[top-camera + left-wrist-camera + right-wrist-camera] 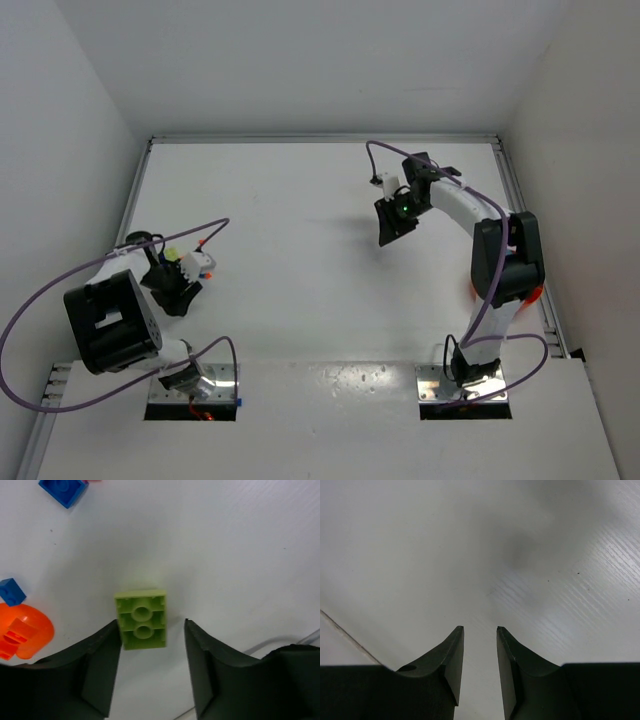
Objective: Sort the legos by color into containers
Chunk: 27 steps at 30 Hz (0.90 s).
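Blue bricks [62, 490], orange piece [27, 630] beside lime brick [142, 619]

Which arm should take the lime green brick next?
Left. Its hand has the lime green brick between its open fingers; the right hand is over bare table, no brick in its view.

lime-green brick [141, 619] lying on white table [240, 555] | blue brick [64, 490] showing up-left of it | orange rounded piece [27, 630] glowing left of it
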Available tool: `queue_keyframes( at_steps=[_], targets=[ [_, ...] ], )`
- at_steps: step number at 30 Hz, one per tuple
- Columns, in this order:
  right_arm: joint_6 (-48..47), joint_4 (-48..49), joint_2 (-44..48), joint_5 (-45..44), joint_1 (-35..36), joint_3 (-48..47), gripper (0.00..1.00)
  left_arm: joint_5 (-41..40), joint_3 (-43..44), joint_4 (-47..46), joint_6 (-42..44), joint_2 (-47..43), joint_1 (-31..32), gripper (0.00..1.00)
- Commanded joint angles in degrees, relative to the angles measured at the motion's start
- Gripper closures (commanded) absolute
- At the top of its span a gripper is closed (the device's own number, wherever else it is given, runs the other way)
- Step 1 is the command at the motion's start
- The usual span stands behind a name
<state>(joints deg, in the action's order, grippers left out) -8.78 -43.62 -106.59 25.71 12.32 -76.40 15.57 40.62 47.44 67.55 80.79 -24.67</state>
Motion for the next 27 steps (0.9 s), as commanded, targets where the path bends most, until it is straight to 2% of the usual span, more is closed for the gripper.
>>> queue_keyframes(
  at_steps=[1,5,7,10,11,16,18,19,23,27],
  targets=[
    [0.1,1.4,-0.3,1.4,0.4,-0.6,0.67,0.6,-0.1,-3.0,-0.5,-0.5,0.7,0.45],
    [0.6,1.4,-0.3,1.4,0.4,-1.1,0.67,-0.5,-0.6,-4.0,-0.5,-0.5,0.7,0.66],
    [1.3,1.4,-0.3,3.1,0.4,-1.1,0.67,-0.5,-0.6,-4.0,-0.5,-0.5,0.7,0.72],
    [4.2,3.2,0.4,5.9,0.4,-0.6,0.68,1.0,-0.6,-4.0,-1.1,-1.7,0.7,0.76],
    [5.1,3.8,0.4,9.2,0.4,-0.1,0.68,2.9,-0.6,-4.0,-1.1,-2.7,0.7,0.77],
    [12.7,7.7,-0.1,25.6,1.6,-0.1,0.68,11.5,3.4,-0.5,-6.1,-7.3,2.8,0.77],
    [19.3,11.7,-1.9,31.0,4.0,-1.8,0.67,15.6,7.3,0.4,-12.1,-8.7,7.7,0.77],
    [19.3,11.7,-2.6,32.6,4.0,-2.4,0.67,16.8,8.2,1.1,-12.1,-8.7,7.7,0.77],
    [36.1,24.7,-5.6,37.5,7.4,-5.9,0.67,21.7,11.7,1.1,-23.2,-10.7,17.6,0.77],
    [45.5,33.3,-7.0,38.6,11.0,-9.3,0.63,24.2,13.6,-3.7,-32.9,-12.0,26.1,0.77]
  ],
)
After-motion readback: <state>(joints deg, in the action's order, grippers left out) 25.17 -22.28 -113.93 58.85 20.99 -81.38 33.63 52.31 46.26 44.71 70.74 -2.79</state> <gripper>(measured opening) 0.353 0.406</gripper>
